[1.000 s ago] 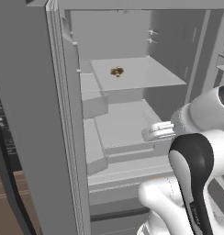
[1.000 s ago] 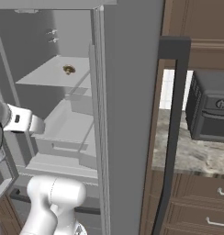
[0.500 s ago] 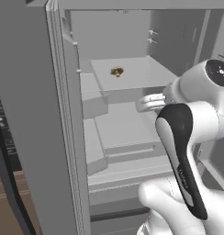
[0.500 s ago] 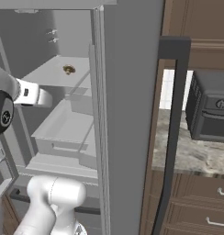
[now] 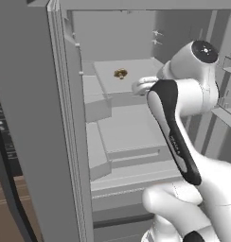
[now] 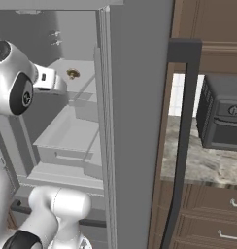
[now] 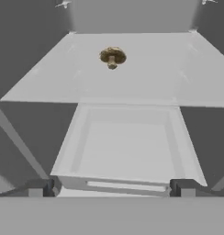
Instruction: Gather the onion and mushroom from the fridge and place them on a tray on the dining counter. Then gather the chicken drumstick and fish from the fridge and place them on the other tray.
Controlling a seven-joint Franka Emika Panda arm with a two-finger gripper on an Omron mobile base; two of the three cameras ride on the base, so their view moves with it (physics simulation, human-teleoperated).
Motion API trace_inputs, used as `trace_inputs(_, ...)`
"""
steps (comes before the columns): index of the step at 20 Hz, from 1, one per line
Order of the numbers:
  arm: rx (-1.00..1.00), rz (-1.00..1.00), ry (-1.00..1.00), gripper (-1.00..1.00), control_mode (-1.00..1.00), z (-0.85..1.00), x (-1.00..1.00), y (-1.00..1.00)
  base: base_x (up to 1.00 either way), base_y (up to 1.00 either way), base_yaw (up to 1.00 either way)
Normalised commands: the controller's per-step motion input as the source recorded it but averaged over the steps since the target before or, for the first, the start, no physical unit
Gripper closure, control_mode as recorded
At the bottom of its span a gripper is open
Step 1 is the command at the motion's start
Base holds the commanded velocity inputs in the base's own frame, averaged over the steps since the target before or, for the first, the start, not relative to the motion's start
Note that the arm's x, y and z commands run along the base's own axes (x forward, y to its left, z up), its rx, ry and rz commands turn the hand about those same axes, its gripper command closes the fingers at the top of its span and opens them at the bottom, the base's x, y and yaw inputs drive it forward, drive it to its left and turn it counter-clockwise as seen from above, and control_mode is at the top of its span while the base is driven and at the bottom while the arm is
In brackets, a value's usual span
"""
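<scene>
While the fridge stands open, the gripper faces its shelf.
Fingers spread wide, holding nothing, well short of the mushroom, which sits on that shelf toward the back, above and behind an open drawer.

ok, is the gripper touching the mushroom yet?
Apart. In the hand view the mushroom sits far back on the shelf, with bare shelf and the drawer between it and the open gripper.
</scene>
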Motion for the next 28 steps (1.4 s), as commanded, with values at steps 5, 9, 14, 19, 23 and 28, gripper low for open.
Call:
trace_inputs(5, 0.0, 0.0, 0.01, -1.0, -1.0, 0.06, 0.75, 0.0, 0.0, 0.0, 0.0)
trace_inputs(9, 0.0, 0.0, 0.04, -1.0, -1.0, 0.0, 0.74, 0.06, 0.0, 0.0, 0.0)
trace_inputs(14, 0.0, 0.0, 0.12, -1.0, -1.0, 0.0, 0.75, 0.16, 0.0, 0.0, 0.0)
trace_inputs(19, 0.0, 0.0, 0.14, -1.0, -1.0, -0.02, 0.64, 0.11, 0.0, 0.0, 0.0)
trace_inputs(23, 0.0, 0.0, 0.11, -1.0, -1.0, -0.07, 0.55, 0.05, 0.0, 0.0, 0.0)
trace_inputs(28, -0.02, 0.0, 0.07, -1.0, -1.0, -0.2, 0.48, 0.03, 0.0, 0.0, 0.0)
